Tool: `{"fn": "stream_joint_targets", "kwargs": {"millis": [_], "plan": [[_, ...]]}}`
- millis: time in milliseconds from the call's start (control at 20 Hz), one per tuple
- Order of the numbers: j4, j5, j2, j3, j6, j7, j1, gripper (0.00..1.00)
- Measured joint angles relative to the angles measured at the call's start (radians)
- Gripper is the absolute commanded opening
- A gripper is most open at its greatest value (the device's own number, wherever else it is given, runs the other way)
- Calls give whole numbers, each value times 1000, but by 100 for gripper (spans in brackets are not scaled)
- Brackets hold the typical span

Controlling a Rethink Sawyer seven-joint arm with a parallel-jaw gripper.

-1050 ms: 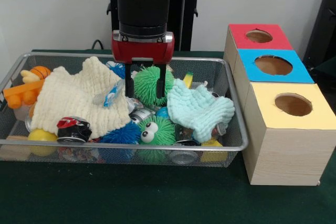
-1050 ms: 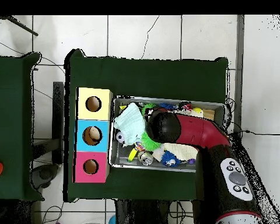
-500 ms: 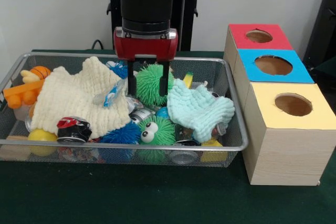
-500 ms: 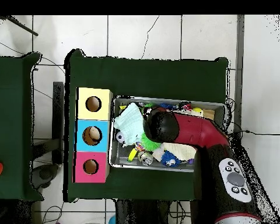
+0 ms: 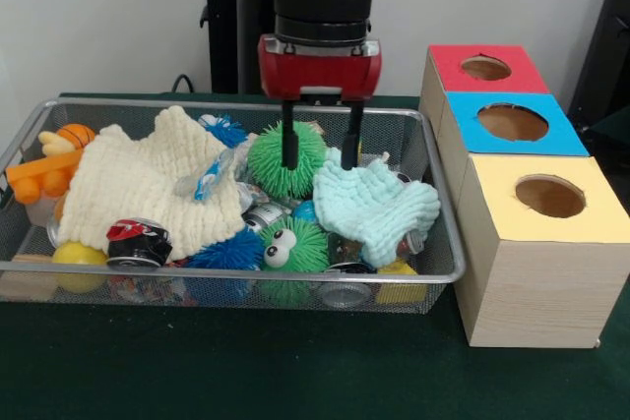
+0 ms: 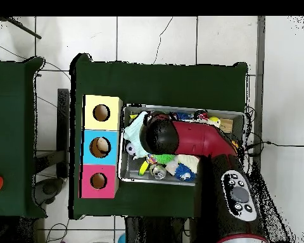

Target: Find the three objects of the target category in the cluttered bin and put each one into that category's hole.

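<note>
My gripper point(image 5: 320, 156) hangs open and empty in the wire bin point(image 5: 246, 273). One fingertip is in front of a green spiky ball point(image 5: 268, 164); the other is over the edge of a mint cloth point(image 5: 379, 206). Lower in the pile lie a green spiky ball with eyes point(image 5: 292, 248) and a blue spiky ball point(image 5: 226, 252). Another blue spiky toy point(image 5: 225, 129) sits at the back. A crushed can point(image 5: 137, 242) lies at the front edge of a cream cloth point(image 5: 138, 189). In the overhead view the arm point(image 6: 183, 139) hides the gripper.
Three wooden boxes with holes stand right of the bin: red point(image 5: 448, 61), blue point(image 5: 465, 113), yellow point(image 5: 497, 184). An orange toy point(image 5: 44, 172) and yellow balls point(image 5: 77, 254) lie at the bin's left end. Seen from overhead, the boxes point(image 6: 91, 147) are left of the bin.
The gripper has shifted right in the front view and risen slightly, from astride the green spiky ball to the ball's right side near the mint cloth. It stays open and empty.
</note>
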Motion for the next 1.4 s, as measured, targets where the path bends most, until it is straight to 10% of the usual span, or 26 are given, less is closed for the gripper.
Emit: {"fn": "stream_joint_targets", "kwargs": {"millis": [1400], "plan": [[-2,0,12,-41,0,0,52,100]]}}
